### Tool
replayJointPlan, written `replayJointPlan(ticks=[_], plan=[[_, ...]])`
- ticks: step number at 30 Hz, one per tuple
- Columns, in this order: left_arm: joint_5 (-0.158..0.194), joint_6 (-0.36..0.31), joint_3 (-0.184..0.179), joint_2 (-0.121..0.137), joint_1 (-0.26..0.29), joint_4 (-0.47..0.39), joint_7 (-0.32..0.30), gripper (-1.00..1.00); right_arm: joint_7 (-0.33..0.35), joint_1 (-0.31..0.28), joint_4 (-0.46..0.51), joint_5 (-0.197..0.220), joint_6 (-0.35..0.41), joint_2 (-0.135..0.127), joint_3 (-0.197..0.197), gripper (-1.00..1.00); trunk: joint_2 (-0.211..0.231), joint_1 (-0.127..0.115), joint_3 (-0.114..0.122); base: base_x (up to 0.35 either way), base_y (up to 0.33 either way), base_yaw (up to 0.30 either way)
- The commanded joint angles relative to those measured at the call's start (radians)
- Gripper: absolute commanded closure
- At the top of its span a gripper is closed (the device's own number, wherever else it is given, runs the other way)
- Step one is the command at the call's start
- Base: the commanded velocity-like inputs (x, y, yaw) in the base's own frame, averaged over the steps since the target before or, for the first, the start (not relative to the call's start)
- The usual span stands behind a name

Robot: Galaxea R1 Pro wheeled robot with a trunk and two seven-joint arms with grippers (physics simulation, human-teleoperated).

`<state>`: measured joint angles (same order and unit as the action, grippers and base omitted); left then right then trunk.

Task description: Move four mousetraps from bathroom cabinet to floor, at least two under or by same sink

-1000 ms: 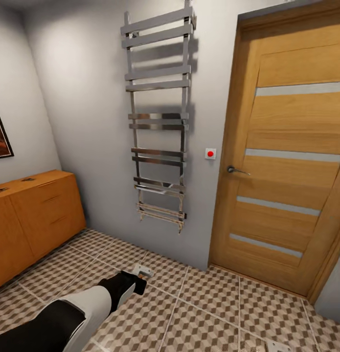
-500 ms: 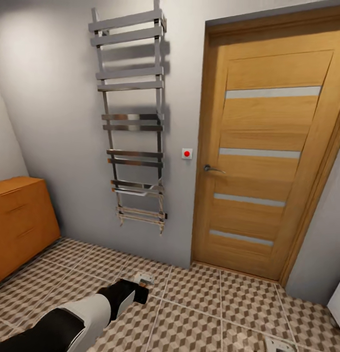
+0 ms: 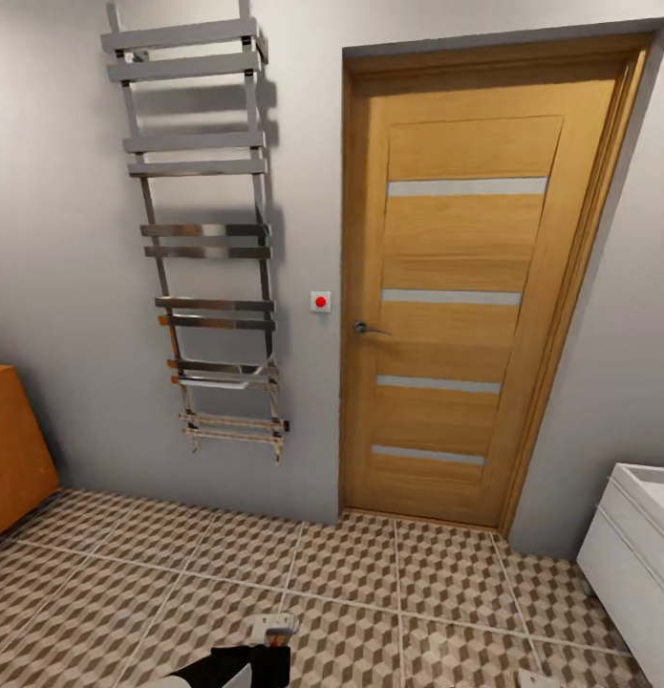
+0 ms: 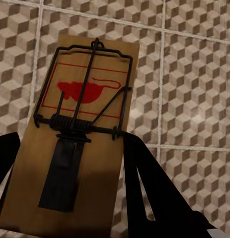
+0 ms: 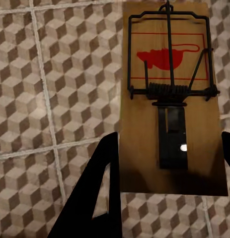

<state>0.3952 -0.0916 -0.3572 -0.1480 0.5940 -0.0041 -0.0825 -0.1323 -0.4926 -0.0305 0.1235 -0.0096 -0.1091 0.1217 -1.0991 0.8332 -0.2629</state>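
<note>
From my head, the whole view has swung to the right since a second ago: the cabinet point(image 3: 16, 449) that filled the left side is now a sliver at the left edge, the towel rail point(image 3: 203, 229) has slid leftward, and the wooden door point(image 3: 456, 287) with its pale stripes stands near the middle. A white drawer cabinet point(image 3: 637, 535) has come into sight at the lower right. Beside the door a small white wall plate carries a red button point(image 3: 320, 301). My left arm has dropped to the bottom edge, where my left claw point(image 3: 270, 633) hangs over the bathroom floor point(image 3: 437, 592) with its cube-pattern tiles.

At my left wrist, my left claw point(image 4: 70, 198) is clamped on a mousetrap point(image 4: 77, 134), its black fingers point(image 4: 144, 188) flanking the wooden board above the tiles. The board bears a red mouse silhouette inside a red outline; there is no lettering I can read.

At my right wrist, my right claw point(image 5: 167, 193) grips a second mousetrap point(image 5: 169, 99) the same way, held over the tiled floor. It shows the same red mouse print under the black wire spring, again with no legible writing.
</note>
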Motion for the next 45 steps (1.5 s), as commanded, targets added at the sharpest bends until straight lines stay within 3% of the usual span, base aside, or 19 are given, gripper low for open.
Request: replayJointPlan(ticks=[1, 8, 16, 45], plan=[[0.008, -0.001, -0.009, 0.0, -0.002, -0.001, -0.002, 1.0, 0.0, 0.008, -0.002, 0.004, -0.002, 0.0, 0.004, 1.0, -0.001, 0.0, -0.001, 0.0, 0.0, -0.288], [0.011, 0.013, -0.009, -0.002, -0.025, -0.001, -0.002, 1.0, 0.003, 0.046, -0.002, 0.0, -0.003, 0.011, 0.002, 1.0, -0.001, 0.0, 0.002, 0.0, 0.0, -0.288], [0.015, 0.066, -0.01, 0.001, -0.06, -0.001, -0.001, 1.0, 0.003, 0.109, -0.002, -0.04, -0.039, 0.032, 0.0, 1.0, -0.001, 0.0, 0.004, 0.0, 0.0, -0.288], [0.009, 0.075, -0.011, 0.003, -0.063, -0.001, 0.001, 1.0, 0.01, 0.117, -0.002, -0.045, -0.049, 0.035, -0.001, 1.0, -0.001, 0.0, 0.015, 0.0, 0.0, -0.288]])
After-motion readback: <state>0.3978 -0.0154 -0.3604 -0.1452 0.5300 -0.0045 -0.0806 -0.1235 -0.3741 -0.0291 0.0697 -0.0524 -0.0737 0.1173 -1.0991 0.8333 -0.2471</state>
